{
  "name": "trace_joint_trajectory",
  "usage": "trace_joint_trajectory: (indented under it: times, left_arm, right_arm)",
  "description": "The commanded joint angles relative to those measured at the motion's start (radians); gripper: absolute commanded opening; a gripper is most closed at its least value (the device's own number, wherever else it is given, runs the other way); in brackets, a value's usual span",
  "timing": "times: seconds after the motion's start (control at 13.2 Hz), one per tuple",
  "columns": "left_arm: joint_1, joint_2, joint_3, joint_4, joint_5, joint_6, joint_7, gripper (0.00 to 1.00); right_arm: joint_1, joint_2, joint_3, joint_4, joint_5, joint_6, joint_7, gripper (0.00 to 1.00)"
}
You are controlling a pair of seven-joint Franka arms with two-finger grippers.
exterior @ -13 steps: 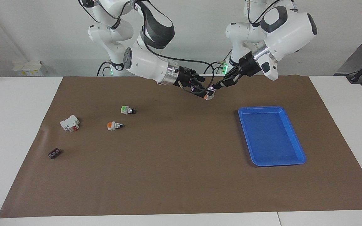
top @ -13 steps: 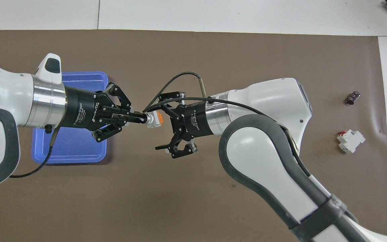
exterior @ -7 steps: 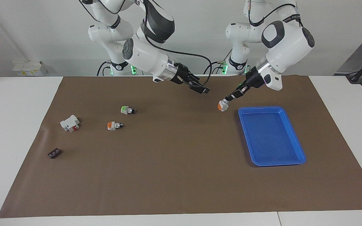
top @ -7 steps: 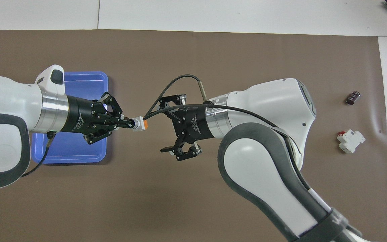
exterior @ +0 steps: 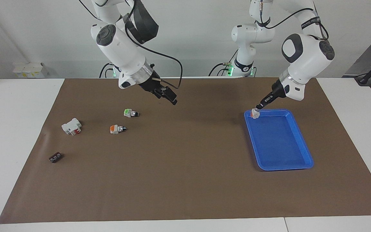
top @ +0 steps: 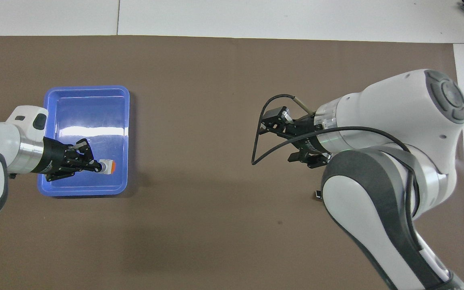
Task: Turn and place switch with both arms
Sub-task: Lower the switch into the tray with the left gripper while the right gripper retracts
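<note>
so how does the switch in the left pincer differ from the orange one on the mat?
The held switch hangs in the air over the tray, at the corner nearest the robots, gripped by the left pincer. The other switch lies free on the mat, toward the right arm's end. Held one points orange end down; loose one lies sideways. Both: orange end, white middle.

A plain brown mat (exterior: 185, 180) holds a bright blue tray (exterior: 296, 162), an orange-and-white switch (exterior: 255, 113), a green-ended switch (exterior: 128, 112), and a white block with red (exterior: 71, 126).
</note>
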Motion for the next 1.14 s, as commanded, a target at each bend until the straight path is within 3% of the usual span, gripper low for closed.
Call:
trace_joint_trajectory:
  times: [0.0,0.23,0.53,0.76,0.83,0.91,1.06]
  left_arm:
    - [0.047,-0.013,-0.012,-0.071,0.029,0.092,0.162,0.0]
    - [0.067,0.029,-0.012,-0.079,0.031,0.129,0.263,0.0]
    - [0.073,0.058,-0.014,-0.079,0.031,0.203,0.346,0.0]
    - [0.072,0.06,-0.014,-0.091,0.031,0.206,0.45,0.0]
    - [0.072,0.058,-0.012,-0.089,0.031,0.206,0.47,0.05]
    - [0.07,0.06,-0.012,-0.088,0.029,0.206,0.489,0.2]
    - [0.061,0.063,-0.012,-0.079,0.031,0.206,0.509,0.23]
  right_arm:
    - [-0.078,-0.044,0.008,-0.013,-0.145,-0.003,-0.18,1.0]
    - [-0.126,-0.07,0.005,-0.01,-0.314,-0.015,-0.309,1.0]
    - [-0.14,-0.081,-0.048,0.043,-0.394,-0.107,-0.469,1.0]
    - [-0.01,-0.076,-0.236,0.117,-0.402,-0.186,-0.527,1.0]
    - [0.023,-0.071,-0.269,0.144,-0.411,-0.206,-0.529,1.0]
    - [0.044,-0.058,-0.295,0.19,-0.411,-0.267,-0.529,1.0]
    - [0.183,-0.054,-0.463,0.215,-0.393,-0.321,-0.546,1.0]
